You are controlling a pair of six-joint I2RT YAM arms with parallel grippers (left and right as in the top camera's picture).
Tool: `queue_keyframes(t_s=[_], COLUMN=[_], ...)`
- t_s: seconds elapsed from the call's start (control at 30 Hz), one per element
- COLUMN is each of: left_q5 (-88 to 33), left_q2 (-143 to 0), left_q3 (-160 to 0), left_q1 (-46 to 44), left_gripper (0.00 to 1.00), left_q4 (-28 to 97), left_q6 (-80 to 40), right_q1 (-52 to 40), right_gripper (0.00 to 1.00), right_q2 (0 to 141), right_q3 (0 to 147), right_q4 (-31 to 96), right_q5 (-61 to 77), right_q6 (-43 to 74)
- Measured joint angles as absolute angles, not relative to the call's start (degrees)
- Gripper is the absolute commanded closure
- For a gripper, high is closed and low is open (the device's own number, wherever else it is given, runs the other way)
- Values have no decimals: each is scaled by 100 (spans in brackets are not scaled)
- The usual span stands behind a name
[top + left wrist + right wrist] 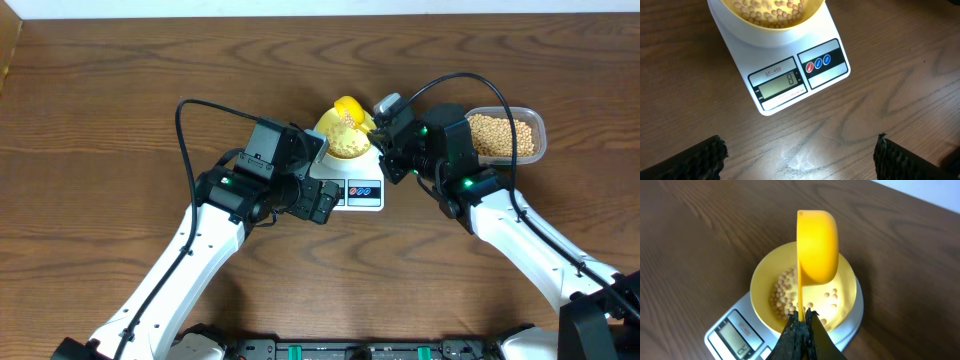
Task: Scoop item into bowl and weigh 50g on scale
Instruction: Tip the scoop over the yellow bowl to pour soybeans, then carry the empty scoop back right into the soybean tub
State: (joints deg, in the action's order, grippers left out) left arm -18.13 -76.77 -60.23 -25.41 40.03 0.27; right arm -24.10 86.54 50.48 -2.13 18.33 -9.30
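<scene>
Wood table (120, 90), scoop (816, 245) over bowl (760, 282), tub (541, 130) nearby

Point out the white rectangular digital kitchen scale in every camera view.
Overhead: white rectangular digital scale, centre of the picture.
Left wrist: scale, upper centre, tilted.
Right wrist: scale, along the bottom, mostly left of centre.
Shared landmark: the small round pale yellow-green bowl standing on it.

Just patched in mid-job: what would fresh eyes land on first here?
The bright yellow scoop stands out, tipped sideways over the bowl and pinched by its handle in the shut right claw. The bowl, holding a scatter of beans, sits on the white scale at table centre. The left claw hangs wide open just in front of the scale.
</scene>
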Motion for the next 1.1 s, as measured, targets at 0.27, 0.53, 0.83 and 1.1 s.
queue_keyframes(t_s=[0.27,0.53,0.83,1.1], left_q5=[-1813,-1813,-1813,-1813], left_q2=[-7677,-7677,-7677,-7677], left_q3=[-6023,-6023,-6023,-6023], left_q1=[-2541,-2541,-2541,-2541], left_gripper=[4,4,4,4], left_q4=[4003,4003,4003,4001], left_q6=[27,27,27,27], right_q1=[-2410,-2410,-2390,-1568], right_gripper=[99,99,99,99], right_q2=[8654,8654,8652,8062], right_q3=[5048,5048,5048,5048], right_q4=[-220,-493,-864,-604], right_q5=[1820,1817,1826,1841], right_q6=[-1857,-2276,-419,965])
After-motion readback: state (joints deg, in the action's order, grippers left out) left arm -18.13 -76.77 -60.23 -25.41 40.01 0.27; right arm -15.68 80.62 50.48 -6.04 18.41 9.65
